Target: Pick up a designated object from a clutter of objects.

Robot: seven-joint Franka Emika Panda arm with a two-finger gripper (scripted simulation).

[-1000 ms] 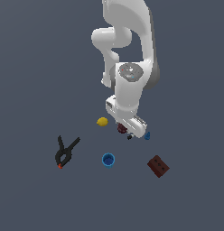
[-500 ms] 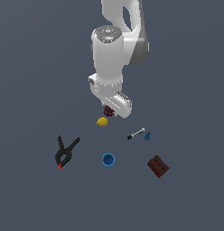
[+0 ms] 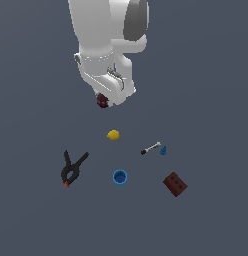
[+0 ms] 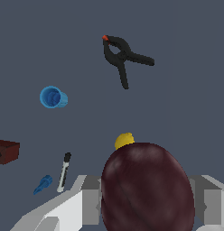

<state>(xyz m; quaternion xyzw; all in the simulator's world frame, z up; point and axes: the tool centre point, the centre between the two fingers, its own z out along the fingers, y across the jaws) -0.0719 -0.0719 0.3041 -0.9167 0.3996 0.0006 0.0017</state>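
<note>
My gripper (image 3: 102,101) is shut on the dark maroon ball (image 3: 102,100) and holds it high above the floor, well over the clutter. In the wrist view the ball (image 4: 147,186) fills the space between the grey fingers (image 4: 91,200). Below lie the yellow lemon (image 3: 113,134), the black clamp (image 3: 72,168), the blue cup (image 3: 120,177), the black-and-white marker (image 3: 150,148), the tiny blue piece (image 3: 163,150) and the brown block (image 3: 175,184).
The wrist view shows the clamp (image 4: 123,56), blue cup (image 4: 53,97), lemon (image 4: 124,140), marker (image 4: 64,171), blue piece (image 4: 43,184) and brown block (image 4: 5,151) spread on the dark grey floor.
The arm has risen with the maroon ball in the gripper and moved toward the exterior view's left, away from the marker. The other items have not moved.
</note>
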